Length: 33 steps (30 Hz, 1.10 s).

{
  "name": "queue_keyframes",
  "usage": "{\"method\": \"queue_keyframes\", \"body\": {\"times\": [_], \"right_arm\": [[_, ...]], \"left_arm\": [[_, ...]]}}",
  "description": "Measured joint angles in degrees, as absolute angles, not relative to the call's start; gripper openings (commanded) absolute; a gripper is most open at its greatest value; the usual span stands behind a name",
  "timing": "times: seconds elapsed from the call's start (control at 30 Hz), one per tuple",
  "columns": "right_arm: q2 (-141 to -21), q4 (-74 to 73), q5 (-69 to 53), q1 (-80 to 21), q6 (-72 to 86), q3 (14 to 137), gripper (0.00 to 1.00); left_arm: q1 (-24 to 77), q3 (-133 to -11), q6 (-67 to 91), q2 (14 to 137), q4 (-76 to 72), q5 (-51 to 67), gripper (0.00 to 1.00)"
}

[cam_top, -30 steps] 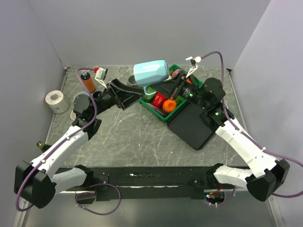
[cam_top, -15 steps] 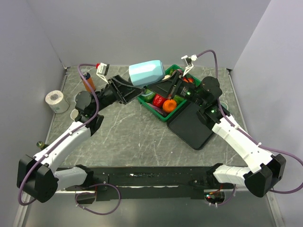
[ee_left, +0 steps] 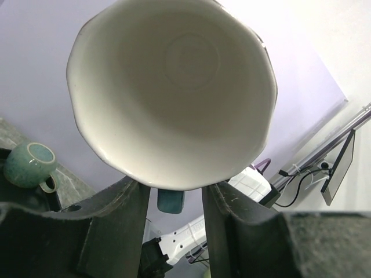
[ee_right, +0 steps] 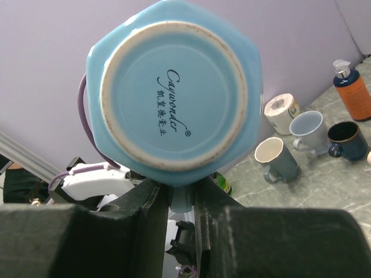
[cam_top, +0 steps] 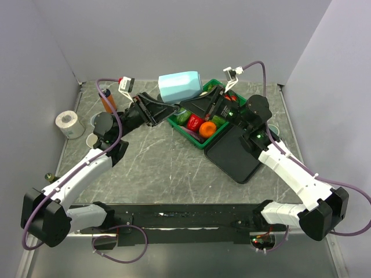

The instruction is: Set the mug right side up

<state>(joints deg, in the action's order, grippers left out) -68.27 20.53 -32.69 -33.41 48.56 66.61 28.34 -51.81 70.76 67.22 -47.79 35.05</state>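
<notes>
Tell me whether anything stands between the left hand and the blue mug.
Nothing visible does. The blue mug hangs in the air, its mouth before the left hand, whose fingers flank its handle. The right hand grips it from the base side.

We get bright, even overhead light; shadows on the table [cam_top: 174, 168] are soft. In both wrist views the mug [ee_left: 174, 87] is sharp, the dark fingers [ee_left: 104, 231] blurred along the bottom.

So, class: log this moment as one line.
mug aloft, sideways | right fingers pinching handle | left fingers flanking handle, grip unclear | not upright yet
</notes>
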Motion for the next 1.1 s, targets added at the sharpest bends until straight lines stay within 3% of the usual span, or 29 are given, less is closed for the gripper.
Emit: {"method": "queue_keyframes", "body": {"times": [0.13, 0.47, 0.67, 0.7, 0.73, 0.8, 0.83, 0.87, 0.93, 1.1], "right_arm": [[-68.4, 21.7, -31.3, -33.9, 48.4, 65.9, 0.00], [-68.5, 23.1, -25.5, -37.2, 46.4, 65.4, 0.00], [-68.5, 23.2, -24.2, -38.2, 45.3, 65.4, 0.01], [-68.5, 23.1, -24.0, -38.3, 45.2, 65.4, 0.07], [-68.5, 23.0, -23.9, -38.4, 45.0, 65.4, 0.27], [-68.5, 22.5, -23.5, -38.5, 44.5, 65.4, 0.55], [-68.5, 22.2, -23.6, -38.6, 44.0, 65.4, 0.77], [-68.5, 21.5, -24.0, -38.8, 43.7, 65.4, 0.85], [-68.5, 20.2, -24.2, -39.6, 42.4, 65.3, 0.98], [-68.5, 14.9, -22.5, -40.2, 40.1, 64.1, 1.00]], "left_arm": [[28.3, -51.8, 70.8, 67.2, -47.2, 34.0, 0.38], [28.4, -51.8, 68.5, 65.0, -42.6, 30.6, 0.01], [28.4, -51.8, 66.8, 63.4, -39.8, 28.8, 0.01], [28.5, -51.8, 66.6, 63.1, -39.3, 28.4, 0.01], [28.5, -51.8, 66.3, 62.9, -38.8, 28.1, 0.01], [28.6, -51.8, 65.4, 62.5, -37.8, 27.5, 0.01], [28.7, -51.8, 65.1, 62.3, -37.0, 27.0, 0.01], [28.7, -51.8, 64.7, 62.0, -36.2, 26.2, 0.01], [28.7, -51.8, 63.4, 61.5, -33.2, 24.3, 0.01], [28.7, -51.9, 59.0, 60.3, -25.1, 19.6, 0.01]]}}
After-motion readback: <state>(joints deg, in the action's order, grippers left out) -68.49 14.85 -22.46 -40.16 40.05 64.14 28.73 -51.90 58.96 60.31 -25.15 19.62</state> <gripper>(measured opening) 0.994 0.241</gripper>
